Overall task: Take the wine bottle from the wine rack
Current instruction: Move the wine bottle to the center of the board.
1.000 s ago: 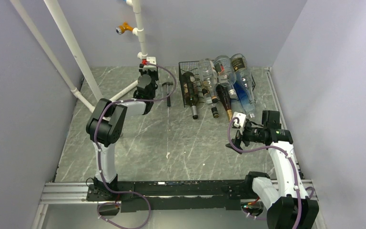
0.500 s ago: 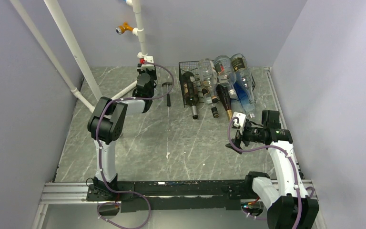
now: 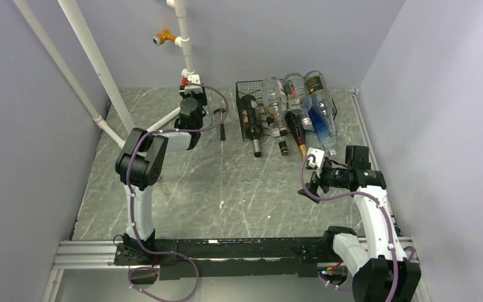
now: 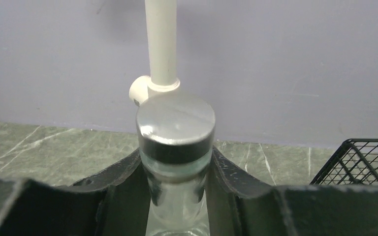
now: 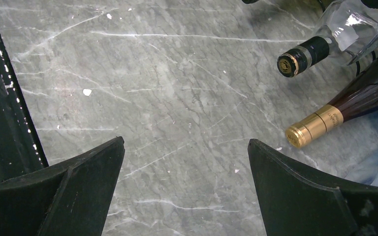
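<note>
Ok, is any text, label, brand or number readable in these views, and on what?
No text is legible.
Print on the gold-foil bottle neck: blurred.
Round mark on the black bottle cap: too small.
Bottle labels at the wine rack: too small.

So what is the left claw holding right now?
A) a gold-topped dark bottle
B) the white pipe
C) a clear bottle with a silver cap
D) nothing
C: the left wrist view shows the left gripper closed around the neck of a clear bottle with a silver cap.
</note>
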Controlling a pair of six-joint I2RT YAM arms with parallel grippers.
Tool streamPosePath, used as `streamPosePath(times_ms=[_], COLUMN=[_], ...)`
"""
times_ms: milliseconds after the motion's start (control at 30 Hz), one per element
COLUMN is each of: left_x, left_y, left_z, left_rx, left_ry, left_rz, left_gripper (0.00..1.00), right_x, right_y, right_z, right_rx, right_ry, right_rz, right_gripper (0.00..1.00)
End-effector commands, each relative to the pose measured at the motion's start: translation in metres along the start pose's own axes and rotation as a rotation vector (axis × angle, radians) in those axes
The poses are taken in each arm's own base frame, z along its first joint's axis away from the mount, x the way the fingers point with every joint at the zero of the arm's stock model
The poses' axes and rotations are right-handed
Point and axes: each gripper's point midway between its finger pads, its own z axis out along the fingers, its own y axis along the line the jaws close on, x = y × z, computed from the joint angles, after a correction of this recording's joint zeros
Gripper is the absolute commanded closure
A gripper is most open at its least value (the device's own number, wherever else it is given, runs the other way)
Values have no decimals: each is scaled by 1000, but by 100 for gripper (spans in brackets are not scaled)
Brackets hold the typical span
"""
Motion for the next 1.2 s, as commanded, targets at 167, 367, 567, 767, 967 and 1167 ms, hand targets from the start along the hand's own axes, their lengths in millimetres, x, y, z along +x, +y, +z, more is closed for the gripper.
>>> streamPosePath(times_ms=[167, 367, 567, 767, 967, 1167], left_x=[-84, -87, -91, -100, -109, -124], left_y=[1, -4, -1, -2, -2, -6], left_z=[-5, -16, -31, -47, -60, -71], left_rx=[17, 71, 88, 122, 142, 159], left_ry=[-217, -182, -91, 27, 127, 244], left_rz=[-154, -133, -126, -131, -131, -171], left_gripper=[32, 1, 0, 1, 0, 1], right_x=[-3, -5, -6, -8, -9, -9], right_y=[0, 0, 1, 2, 1, 1], right_z=[1, 1, 0, -1, -1, -1], right_rx=[-2, -2, 3, 5, 8, 11], right_ry=[-18, -22, -26, -33, -35, -35], right_rz=[-23, -27, -31, -34, -33, -33], right_gripper=[0, 0, 0, 0, 0, 0])
